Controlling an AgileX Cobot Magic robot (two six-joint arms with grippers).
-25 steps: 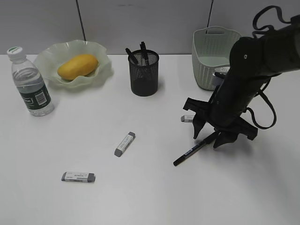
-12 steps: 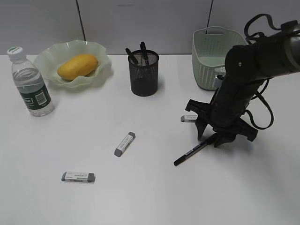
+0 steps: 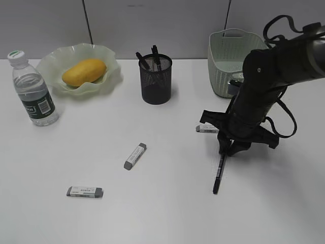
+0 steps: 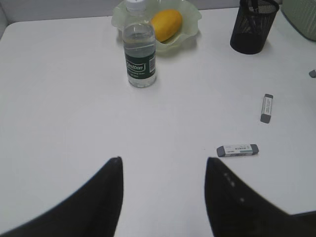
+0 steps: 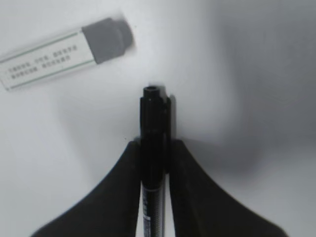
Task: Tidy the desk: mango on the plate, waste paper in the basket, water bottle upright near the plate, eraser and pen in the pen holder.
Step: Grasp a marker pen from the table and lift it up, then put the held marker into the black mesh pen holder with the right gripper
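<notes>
While the desk is half sorted, the big items read as done: the basket stands at the back right (whether the waste paper is inside it cannot be made out), the plate at the back left carries the mango, and the water bottle stands upright just beside that plate. The pen holder has pens in it, but one pen lies on the desk at the right, and the right gripper is down on its upper end. Three erasers are out too: one mid-desk, one nearer the front, one beside the right arm. The right wrist view settles what the exterior view hides, both fingers pinching the pen barrel. The left gripper, seen only by its own camera, hangs spread and empty.
</notes>
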